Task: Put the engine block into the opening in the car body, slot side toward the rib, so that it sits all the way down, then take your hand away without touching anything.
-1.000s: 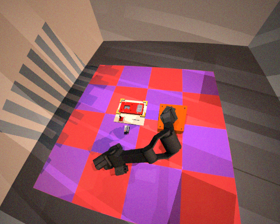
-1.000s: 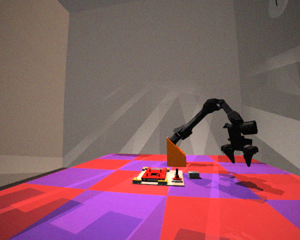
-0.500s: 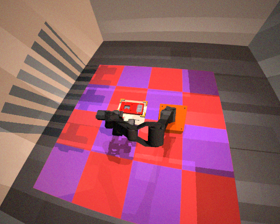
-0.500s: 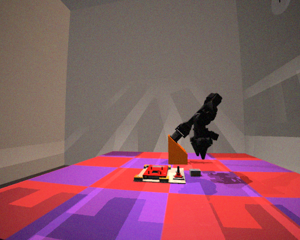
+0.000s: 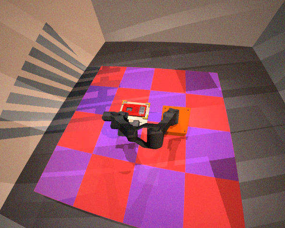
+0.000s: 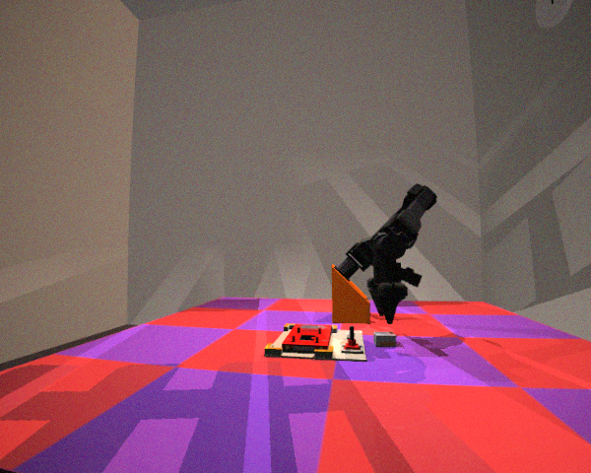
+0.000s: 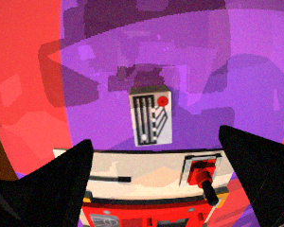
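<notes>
The engine block (image 6: 384, 339) (image 7: 152, 118) is a small pale grey box with black stripes and a red dot on its top. It rests on the table beside the white board, and the arm hides it in the top view. My gripper (image 6: 390, 321) (image 7: 157, 139) is open and empty, pointing down above the block; in the wrist view the block shows between and a little beyond the fingertips. The red car body (image 5: 135, 109) (image 6: 289, 341) (image 7: 133, 222) lies on the board with its dark opening (image 5: 129, 109) in it. The rib cannot be made out.
The white board (image 6: 338, 343) (image 7: 151, 170) has yellow and black corner pieces around the car body. An upright lever with a red base (image 6: 352, 343) (image 7: 199, 174) stands on the board near the block. The orange arm mount (image 5: 182, 122) (image 6: 348, 305) stands behind.
</notes>
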You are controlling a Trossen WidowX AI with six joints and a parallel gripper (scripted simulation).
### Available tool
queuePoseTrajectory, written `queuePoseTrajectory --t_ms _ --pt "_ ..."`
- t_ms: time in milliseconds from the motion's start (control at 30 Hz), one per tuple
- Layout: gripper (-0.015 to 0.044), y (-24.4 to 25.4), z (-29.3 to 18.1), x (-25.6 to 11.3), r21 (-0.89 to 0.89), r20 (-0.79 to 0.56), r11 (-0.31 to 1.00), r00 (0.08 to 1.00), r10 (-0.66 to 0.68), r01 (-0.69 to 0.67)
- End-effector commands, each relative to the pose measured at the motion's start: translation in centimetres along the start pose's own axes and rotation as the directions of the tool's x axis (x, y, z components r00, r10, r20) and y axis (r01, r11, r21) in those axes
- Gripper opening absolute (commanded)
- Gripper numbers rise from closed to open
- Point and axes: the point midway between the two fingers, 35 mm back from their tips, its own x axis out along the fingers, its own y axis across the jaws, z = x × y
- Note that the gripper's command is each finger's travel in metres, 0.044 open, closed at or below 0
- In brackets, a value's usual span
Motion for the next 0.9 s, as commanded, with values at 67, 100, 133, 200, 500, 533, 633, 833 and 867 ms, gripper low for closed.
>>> queuePoseTrajectory --t_ms 67,100,133,200,500,533,633,833,867 --pt "0.0440 0.1 -0.2 1.8 0.005 -0.003 1.000 1.000 -0.003 0.003" --pt "0.0440 0.1 -0.2 1.9 0.005 -0.003 1.000 1.000 -0.003 0.003" --pt "0.0440 0.1 -0.2 1.9 0.005 -0.003 1.000 1.000 -0.003 0.003" --pt "0.0440 0.1 -0.2 1.9 0.005 -0.003 1.000 1.000 -0.003 0.003" --pt "0.0440 0.1 -0.2 3.3 0.006 -0.002 1.000 1.000 -0.003 0.003" --pt "0.0440 0.1 -0.2 3.4 0.006 -0.002 1.000 1.000 -0.003 0.003" --pt "0.0440 0.1 -0.3 3.9 0.006 -0.002 1.000 1.000 -0.003 0.003" --pt "0.0440 0.1 -0.3 4.6 0.006 -0.001 1.000 1.000 -0.003 0.003" --pt "0.0414 0.1 -0.3 4.6 0.006 -0.001 1.000 1.000 -0.003 0.003"
